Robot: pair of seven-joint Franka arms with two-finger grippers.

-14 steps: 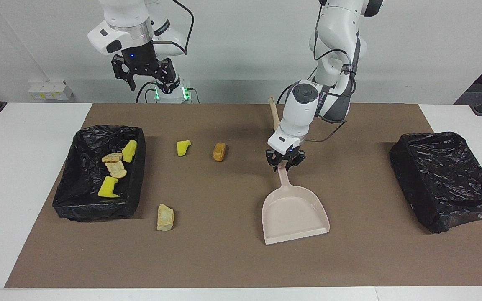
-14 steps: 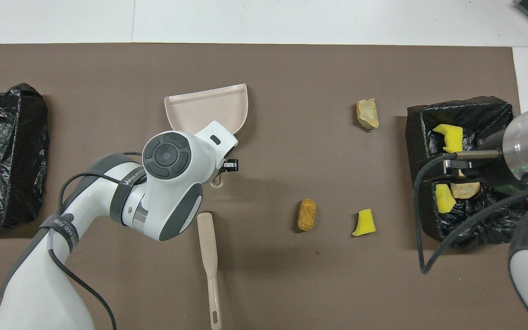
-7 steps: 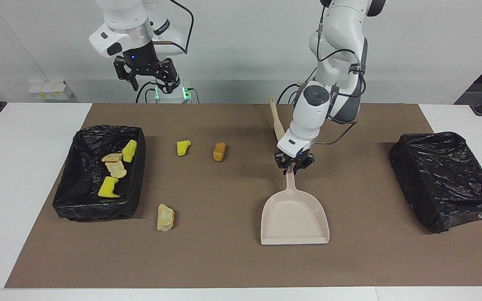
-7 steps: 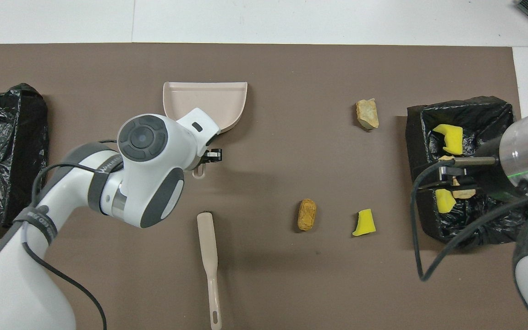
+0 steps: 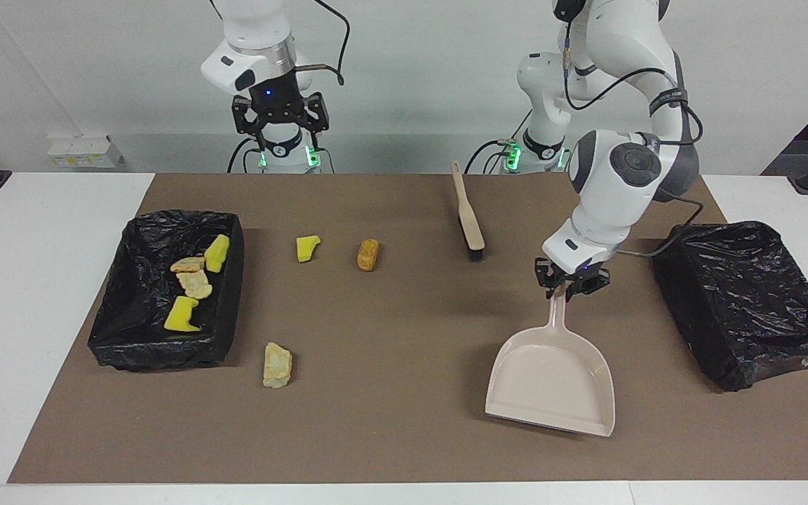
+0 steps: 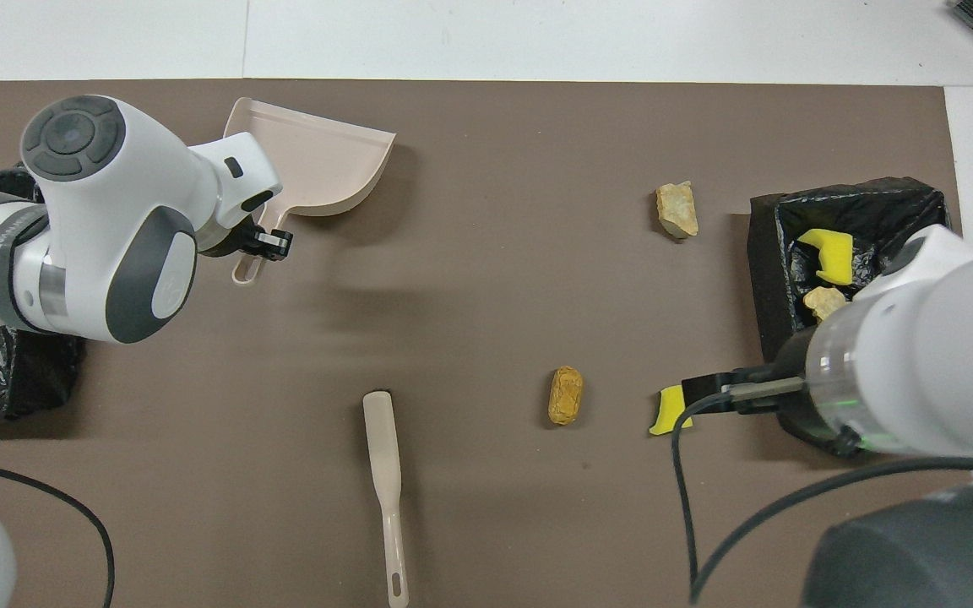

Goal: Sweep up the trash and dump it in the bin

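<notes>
- My left tool (image 5: 571,284) is pinched on the handle of the dustpan (image 5: 551,382), which hangs tilted over the tabletop (image 5: 390,421), beside the covered black bin (image 5: 748,301).
- My right tool (image 5: 279,126) moves high near its base, fingers spread, holding nothing.
- Relative to the open bin (image 5: 232,294) at my right arm's end: four pieces of trash (image 5: 193,284) lie in it; a yellow chunk (image 5: 307,248), an orange-brown piece (image 5: 368,254) and a pale lump (image 5: 277,365) lie beside it on the mat.
- The brush (image 5: 468,217) lies between the orange-brown piece and the dustpan.
</notes>
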